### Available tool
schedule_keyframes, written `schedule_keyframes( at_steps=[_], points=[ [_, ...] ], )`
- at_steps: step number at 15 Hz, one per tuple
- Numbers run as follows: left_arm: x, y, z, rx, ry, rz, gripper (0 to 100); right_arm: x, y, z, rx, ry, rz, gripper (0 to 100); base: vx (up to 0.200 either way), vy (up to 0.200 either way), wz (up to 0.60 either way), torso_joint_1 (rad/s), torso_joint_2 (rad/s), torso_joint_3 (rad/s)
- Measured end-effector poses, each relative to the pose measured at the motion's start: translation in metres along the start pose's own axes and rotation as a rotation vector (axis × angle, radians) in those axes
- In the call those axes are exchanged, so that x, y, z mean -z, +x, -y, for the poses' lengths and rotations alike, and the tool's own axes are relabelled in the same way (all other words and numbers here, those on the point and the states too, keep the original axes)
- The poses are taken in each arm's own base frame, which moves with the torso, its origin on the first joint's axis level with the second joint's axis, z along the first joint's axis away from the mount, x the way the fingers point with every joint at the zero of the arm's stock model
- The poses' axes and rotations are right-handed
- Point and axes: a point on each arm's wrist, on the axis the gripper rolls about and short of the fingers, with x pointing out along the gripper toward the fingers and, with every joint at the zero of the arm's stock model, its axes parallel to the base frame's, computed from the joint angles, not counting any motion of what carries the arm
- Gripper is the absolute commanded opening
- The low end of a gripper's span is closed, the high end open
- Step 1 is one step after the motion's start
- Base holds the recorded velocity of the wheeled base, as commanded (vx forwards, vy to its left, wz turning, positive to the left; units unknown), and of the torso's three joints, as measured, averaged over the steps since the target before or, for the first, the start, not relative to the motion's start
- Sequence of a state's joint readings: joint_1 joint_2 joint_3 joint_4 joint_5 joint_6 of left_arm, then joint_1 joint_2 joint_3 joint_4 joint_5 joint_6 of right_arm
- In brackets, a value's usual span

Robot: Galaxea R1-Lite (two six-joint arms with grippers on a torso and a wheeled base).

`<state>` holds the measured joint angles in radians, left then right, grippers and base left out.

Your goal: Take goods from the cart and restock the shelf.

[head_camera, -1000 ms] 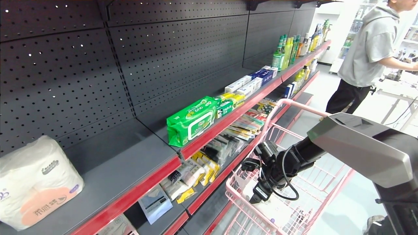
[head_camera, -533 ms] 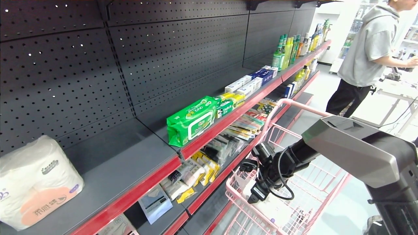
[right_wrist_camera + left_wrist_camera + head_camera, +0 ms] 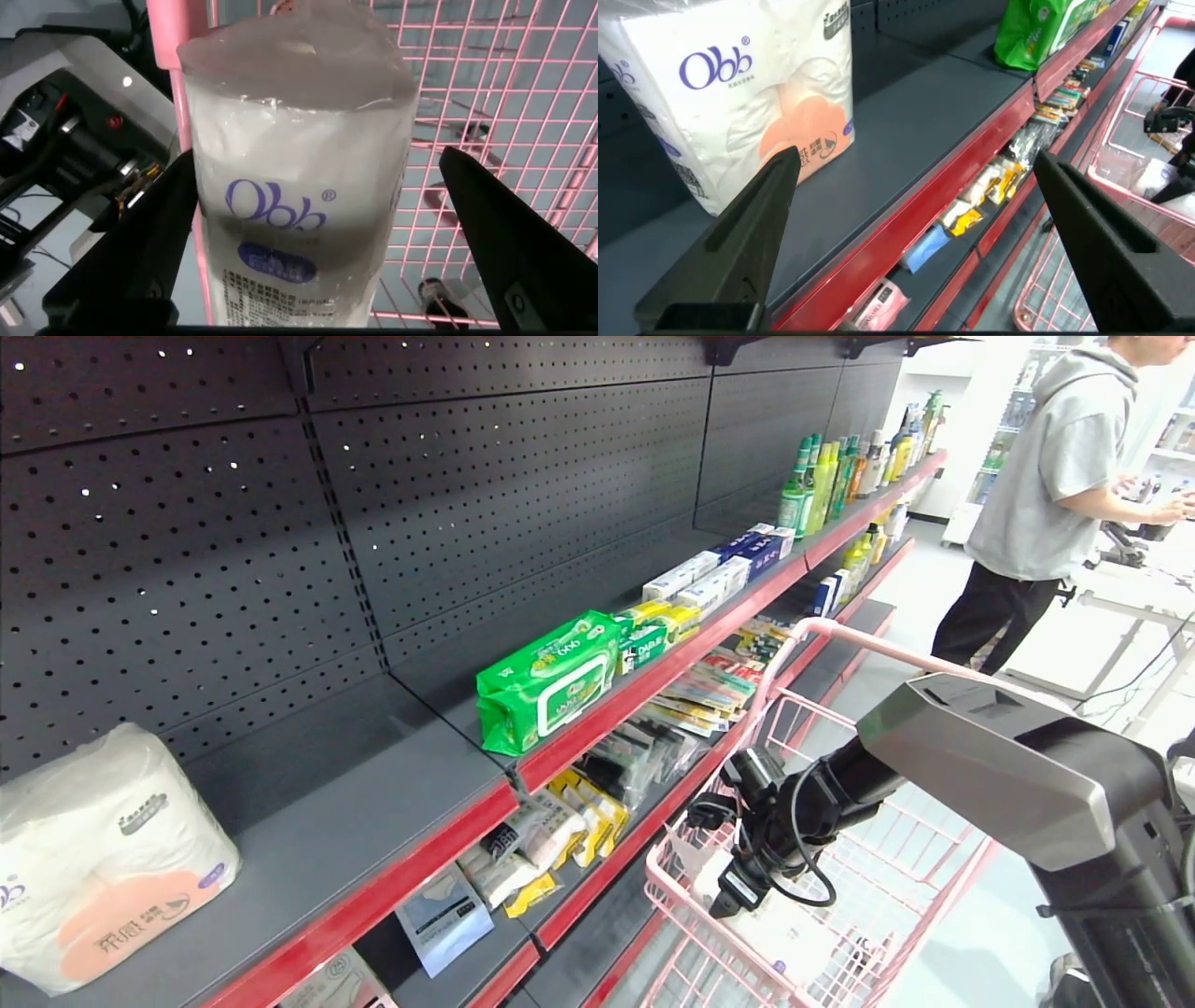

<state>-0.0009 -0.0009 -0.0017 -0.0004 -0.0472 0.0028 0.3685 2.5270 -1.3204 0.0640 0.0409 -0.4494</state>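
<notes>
A white toilet paper pack (image 3: 299, 159) lies on its side in the pink wire cart (image 3: 805, 629), wrapped in clear plastic. My right gripper (image 3: 318, 154) is open, one finger on each side of this pack (image 3: 794, 933). From the head, that gripper (image 3: 738, 896) hangs low inside the cart's near corner. A second toilet paper pack (image 3: 103, 859) sits at the left end of the grey shelf (image 3: 373, 793). My left gripper (image 3: 915, 157) is open and holds nothing, in front of the shelf beside that pack (image 3: 747, 93).
A green wet wipes pack (image 3: 546, 681) lies further along the shelf, then toothpaste boxes (image 3: 709, 579) and bottles (image 3: 822, 485). Bare shelf lies between the toilet paper and the wipes. Lower shelves (image 3: 560, 821) hold small packets. The cart (image 3: 1120, 159) stands close against them.
My right arm has shifted slightly left, bringing its gripper a little closer around the pack in the cart. The shelf goods have not moved.
</notes>
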Motion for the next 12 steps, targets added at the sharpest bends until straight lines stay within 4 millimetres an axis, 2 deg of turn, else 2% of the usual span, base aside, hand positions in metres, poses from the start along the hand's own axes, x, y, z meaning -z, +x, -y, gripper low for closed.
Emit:
schedule_keyframes(
  at_steps=[10, 12],
  points=[
    [0.000, 0.000, 0.000, 0.000, 0.000, 0.000, 100, -0.004, 0.003, 0.011, 0.032, -0.011, 0.013, 100, 0.000, 0.000, 0.00, 0.000, 0.00, 0.000],
    [0.000, 0.000, 0.000, 0.000, 0.001, 0.001, 100, -0.004, 0.003, 0.011, 0.031, -0.013, 0.012, 100, 0.000, 0.000, 0.00, -0.134, 0.30, 0.180]
  ],
)
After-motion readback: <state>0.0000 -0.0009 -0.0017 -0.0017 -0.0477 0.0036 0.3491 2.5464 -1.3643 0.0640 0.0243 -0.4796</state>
